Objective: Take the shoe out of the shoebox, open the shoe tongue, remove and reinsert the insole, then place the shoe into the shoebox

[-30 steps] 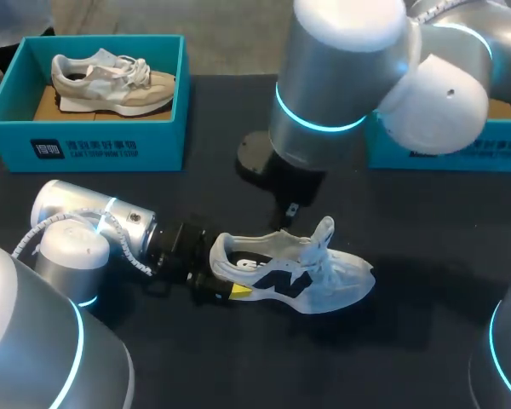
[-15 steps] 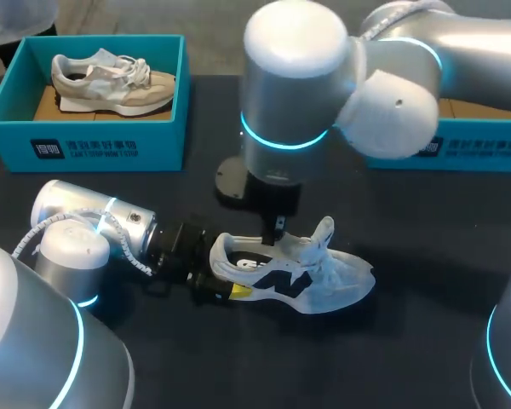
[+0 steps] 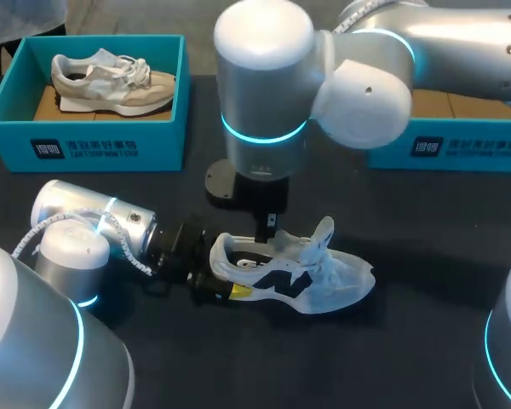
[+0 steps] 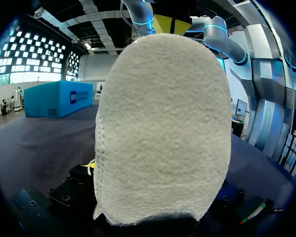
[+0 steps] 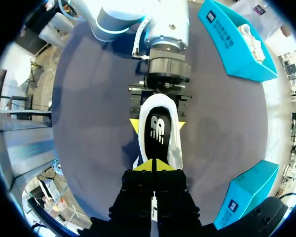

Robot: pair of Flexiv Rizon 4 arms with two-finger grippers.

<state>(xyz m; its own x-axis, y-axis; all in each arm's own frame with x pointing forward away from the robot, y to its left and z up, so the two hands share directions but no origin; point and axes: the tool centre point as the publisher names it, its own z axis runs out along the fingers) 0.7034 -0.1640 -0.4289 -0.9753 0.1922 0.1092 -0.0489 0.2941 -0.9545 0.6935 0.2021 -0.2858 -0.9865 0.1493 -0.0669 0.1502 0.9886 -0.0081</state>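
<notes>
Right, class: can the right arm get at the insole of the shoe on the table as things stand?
Probably yes: the right pincer hangs above the shoe, whose insole lies bare, and the left pincer grips only its heel.

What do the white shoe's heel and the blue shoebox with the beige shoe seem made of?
White shoe: heel seems soft matte textile; a fuzzy, fine-grained surface shows in the left wrist view. Blue shoebox: probably smooth matte cardboard; thin walls, brown inside.

Shoes, two: white shoe (image 3: 324,288), beige shoe (image 3: 111,83). Shoeboxes, two: left shoebox (image 3: 166,132), right shoebox (image 3: 477,149).
</notes>
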